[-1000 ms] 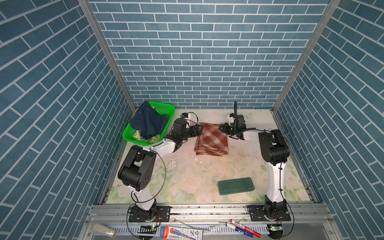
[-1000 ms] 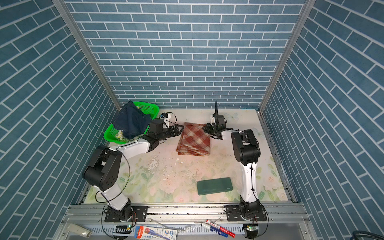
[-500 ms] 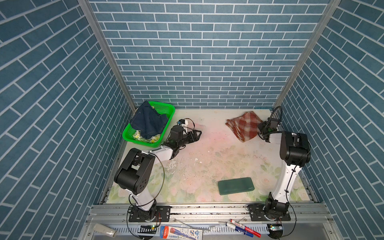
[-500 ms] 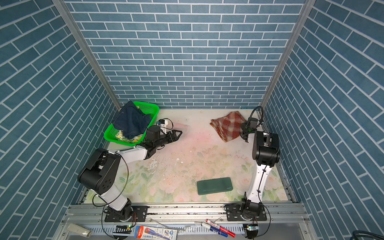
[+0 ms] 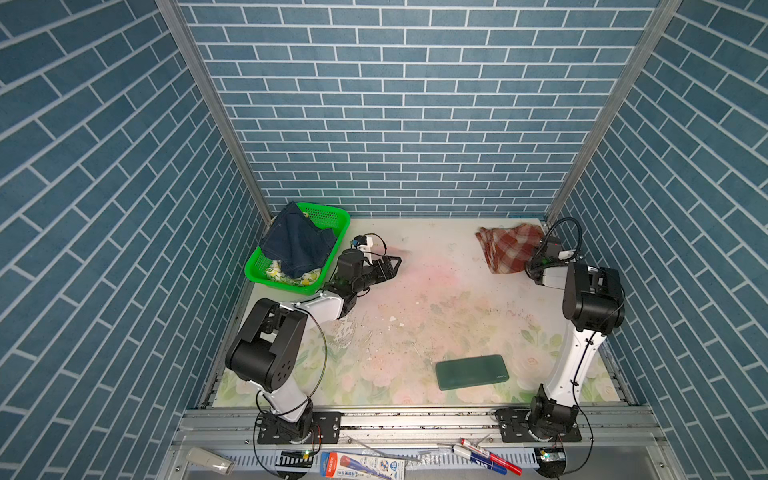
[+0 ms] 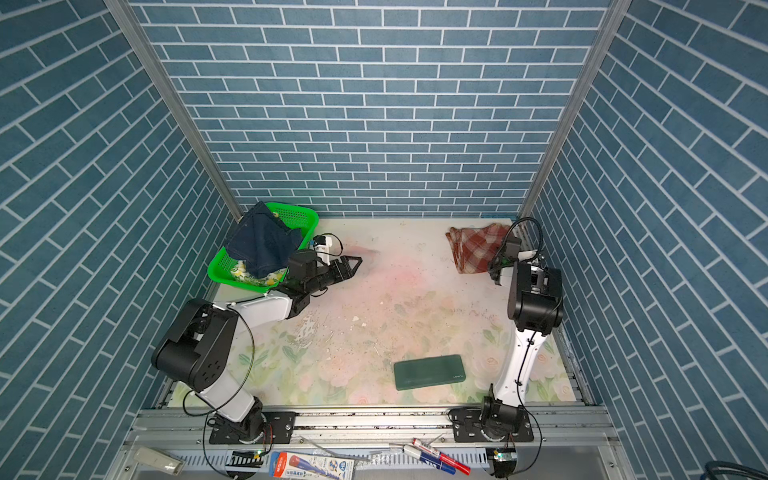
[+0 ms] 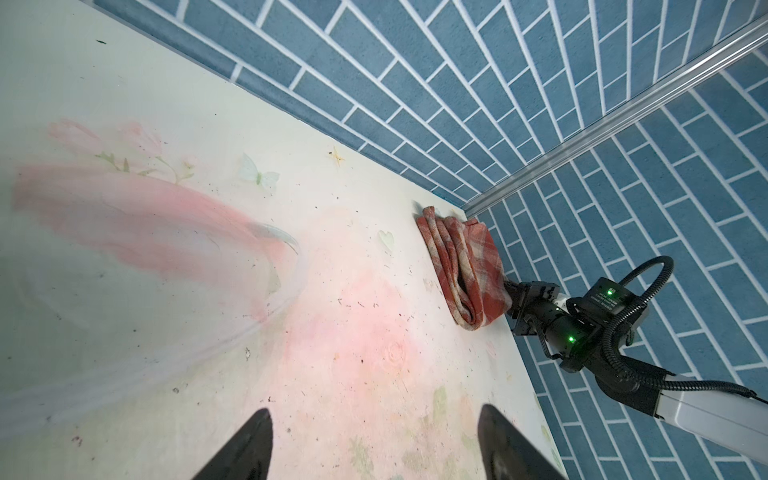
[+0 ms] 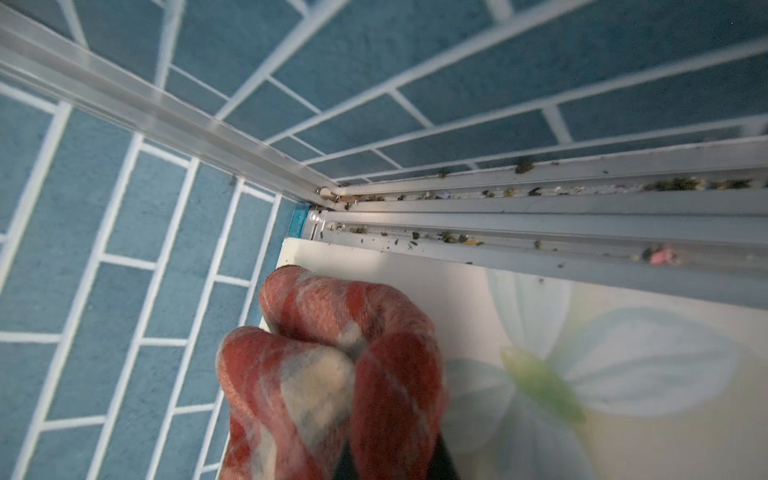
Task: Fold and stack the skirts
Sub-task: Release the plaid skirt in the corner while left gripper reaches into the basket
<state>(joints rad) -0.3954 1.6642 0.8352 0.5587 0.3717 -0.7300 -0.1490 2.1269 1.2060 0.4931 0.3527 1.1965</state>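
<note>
My right gripper (image 7: 512, 293) is clamped on an edge of the rust-red and cream plaid cloth skirt (image 5: 509, 249), which lies bunched in folds at the far right corner of the floral tabletop (image 5: 415, 316) and reaches from the jaws toward the back wall. My left gripper (image 5: 391, 266) hangs spread and empty, well apart from that skirt and just beside the green plastic mesh basket (image 5: 328, 214) that holds the dark blue denim skirt (image 5: 297, 245).

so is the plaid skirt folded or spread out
Folded: the plaid skirt is a compact bundle, with stacked layer edges showing in the left wrist view.
</note>
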